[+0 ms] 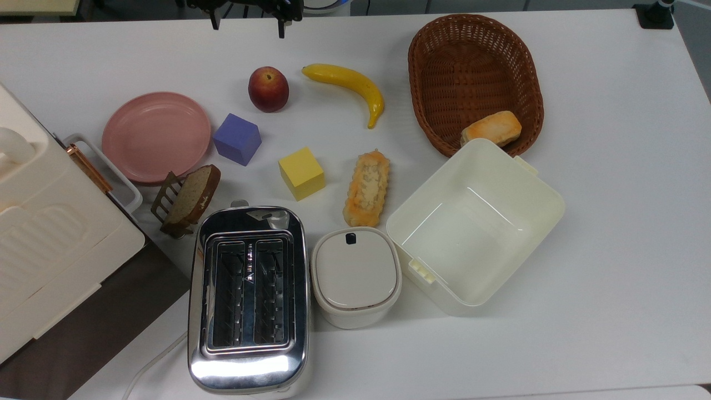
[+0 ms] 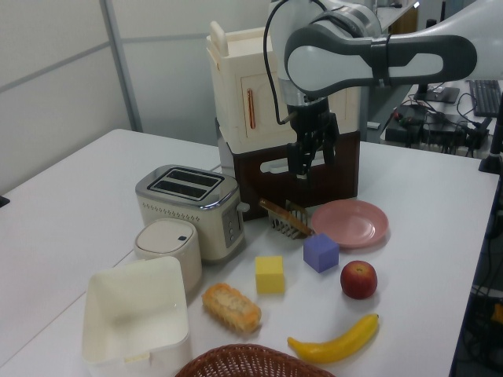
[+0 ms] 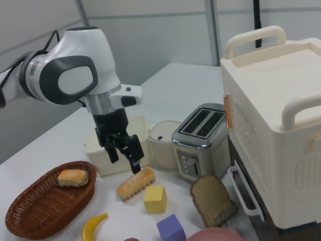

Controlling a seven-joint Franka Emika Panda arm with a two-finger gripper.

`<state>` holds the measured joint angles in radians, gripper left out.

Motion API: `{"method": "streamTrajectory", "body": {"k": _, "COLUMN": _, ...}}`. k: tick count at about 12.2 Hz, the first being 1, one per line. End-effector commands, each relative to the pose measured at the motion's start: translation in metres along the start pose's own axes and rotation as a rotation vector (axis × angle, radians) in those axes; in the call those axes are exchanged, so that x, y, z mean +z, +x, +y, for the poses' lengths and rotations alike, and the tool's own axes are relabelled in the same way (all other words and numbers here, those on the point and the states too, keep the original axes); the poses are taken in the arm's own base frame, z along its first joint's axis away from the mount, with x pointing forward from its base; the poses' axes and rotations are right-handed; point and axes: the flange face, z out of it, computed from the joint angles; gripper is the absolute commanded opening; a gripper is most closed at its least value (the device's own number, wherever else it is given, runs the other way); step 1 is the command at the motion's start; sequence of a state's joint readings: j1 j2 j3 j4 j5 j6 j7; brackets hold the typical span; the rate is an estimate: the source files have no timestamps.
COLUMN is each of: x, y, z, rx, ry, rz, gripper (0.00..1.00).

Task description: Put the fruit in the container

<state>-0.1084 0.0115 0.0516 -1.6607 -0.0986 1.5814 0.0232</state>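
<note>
On a white table [image 1: 611,222] crowded with kitchen props, a round red fruit with a yellowish patch [image 1: 268,89] sits near the far edge in the top view, between a pink round plate [image 1: 156,136] and a long yellow banana [image 1: 350,89], with a purple foam cube [image 1: 237,139] just beside it. The squarish cream-white plastic container [image 1: 533,183] stands empty and well apart from the fruit, next to a brown oval wicker basket [image 1: 475,33] holding a bread roll [image 1: 491,128].

The likeliest slip is a poor grasp: the fruit is round and smooth-looking, so fingers closing off-centre could push it rolling toward the banana or cube. A descent aimed badly might catch the banana instead. Carrying it low across the table could clip the yellow cube [image 1: 301,173] or the pastry [image 1: 367,189].

The robot arm hangs above the table with its wrist pointing straight down, raised clear of everything. Its black two-finger gripper [image 3: 124,154] holds nothing, its fingers spread wide apart. In the left view the gripper [image 2: 312,157] hovers above the plate's side of the table, not yet over the fruit [image 2: 358,280].
</note>
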Motion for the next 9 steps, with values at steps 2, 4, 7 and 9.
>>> {"method": "streamTrajectory", "body": {"k": 2, "x": 0.018, "y": -0.044, "z": 0.009, "rx": 0.065, "ry": -0.01, "rz": 0.003, "gripper": 1.0}}
{"method": "streamTrajectory", "body": {"k": 4, "x": 0.023, "y": -0.052, "z": 0.011, "rx": 0.071, "ry": -0.009, "rz": 0.019, "gripper": 1.0}}
{"method": "streamTrajectory", "body": {"k": 7, "x": 0.043, "y": -0.073, "z": 0.008, "rx": 0.079, "ry": 0.025, "rz": 0.076, "gripper": 1.0}}
{"method": "streamTrajectory", "body": {"k": 9, "x": 0.06, "y": -0.075, "z": 0.007, "rx": 0.08, "ry": 0.03, "rz": 0.096, "gripper": 1.0}}
